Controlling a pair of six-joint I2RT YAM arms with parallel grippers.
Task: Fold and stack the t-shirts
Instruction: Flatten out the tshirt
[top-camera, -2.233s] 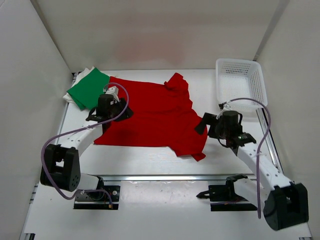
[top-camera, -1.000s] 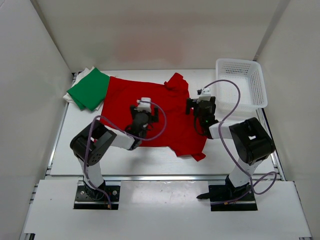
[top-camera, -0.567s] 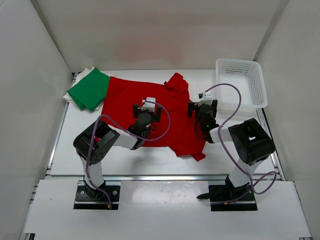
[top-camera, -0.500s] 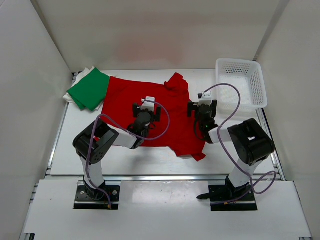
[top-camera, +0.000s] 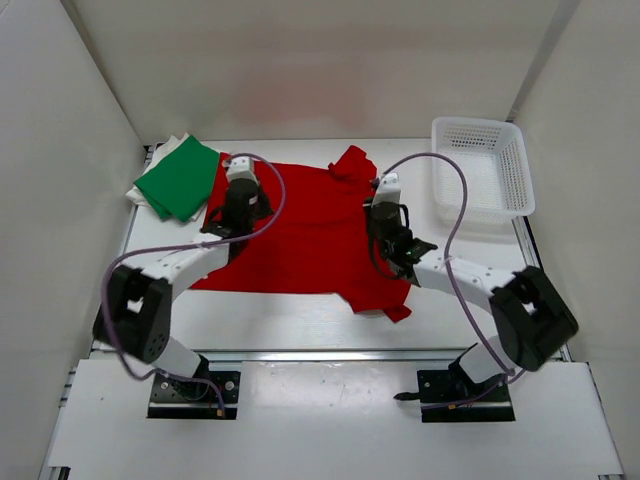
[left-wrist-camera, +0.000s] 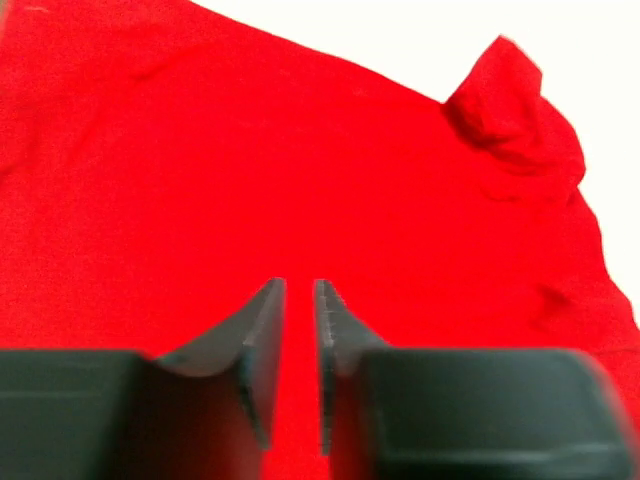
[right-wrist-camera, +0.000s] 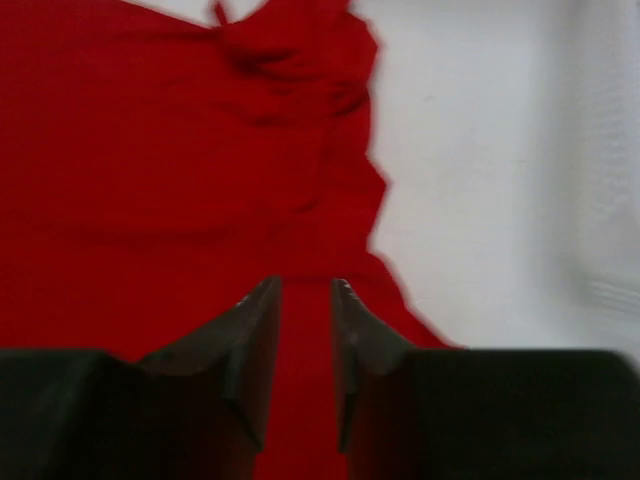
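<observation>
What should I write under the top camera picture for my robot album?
Left gripper and right gripper over the spread red t-shirt, green t-shirt folded nearby.

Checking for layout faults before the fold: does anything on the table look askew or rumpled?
The red t-shirt is not fully flat: its far sleeve is bunched up, and its near right corner is crumpled. The folded green t-shirt sits on the white t-shirt.

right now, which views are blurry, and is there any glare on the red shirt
Left wrist view: fairly sharp, but the left claw smeared at its edges. Right wrist view: blurry throughout, the right claw hazy. Top view: sharp, evenly lit, no glare on the red t-shirt.
</observation>
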